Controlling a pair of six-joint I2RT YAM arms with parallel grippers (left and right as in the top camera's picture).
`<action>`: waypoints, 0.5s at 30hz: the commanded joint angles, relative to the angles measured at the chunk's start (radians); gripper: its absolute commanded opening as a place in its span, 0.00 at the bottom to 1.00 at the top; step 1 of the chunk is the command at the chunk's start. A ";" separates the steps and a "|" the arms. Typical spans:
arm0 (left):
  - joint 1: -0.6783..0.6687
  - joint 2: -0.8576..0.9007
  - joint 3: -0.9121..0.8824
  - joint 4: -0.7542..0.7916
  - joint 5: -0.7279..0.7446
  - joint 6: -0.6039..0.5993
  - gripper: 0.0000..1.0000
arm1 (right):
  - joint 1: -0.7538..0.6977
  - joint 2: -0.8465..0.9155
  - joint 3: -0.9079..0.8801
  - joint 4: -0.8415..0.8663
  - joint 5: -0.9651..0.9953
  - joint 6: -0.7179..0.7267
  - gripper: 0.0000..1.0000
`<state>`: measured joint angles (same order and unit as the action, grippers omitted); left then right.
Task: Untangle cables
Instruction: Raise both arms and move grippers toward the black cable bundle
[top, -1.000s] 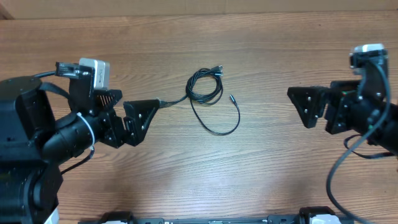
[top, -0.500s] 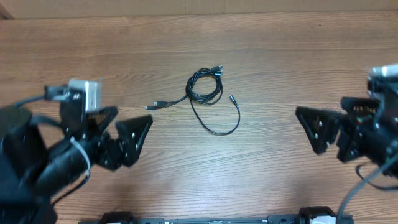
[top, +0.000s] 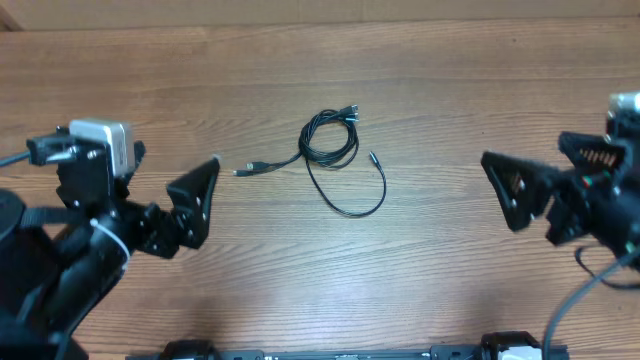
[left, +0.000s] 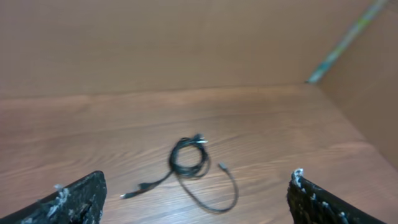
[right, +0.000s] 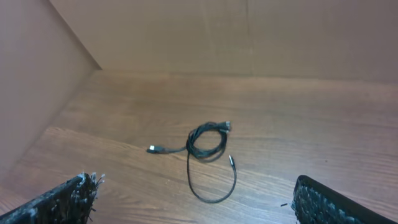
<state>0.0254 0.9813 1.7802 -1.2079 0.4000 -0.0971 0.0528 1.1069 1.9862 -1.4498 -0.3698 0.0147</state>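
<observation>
Wooden table (top: 450, 100), loosely coiled cables (top: 347, 114)

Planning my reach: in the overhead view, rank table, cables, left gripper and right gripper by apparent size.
Largest: table.
Next: left gripper and right gripper, which look about alike and blurred, so tied.
Smallest: cables, thin and loosely coiled.
</observation>
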 joint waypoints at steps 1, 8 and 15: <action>-0.009 0.041 0.006 -0.040 -0.091 0.036 0.89 | -0.002 0.109 0.011 -0.012 -0.006 -0.016 1.00; -0.015 0.055 -0.070 -0.105 -0.086 0.037 0.85 | 0.030 0.333 0.011 -0.022 -0.036 -0.017 1.00; -0.254 0.068 -0.291 0.106 -0.135 -0.066 0.88 | 0.206 0.466 0.010 0.016 0.135 -0.016 1.00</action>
<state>-0.1253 1.0405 1.5650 -1.1652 0.3031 -0.1013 0.2092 1.5661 1.9877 -1.4536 -0.3130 0.0036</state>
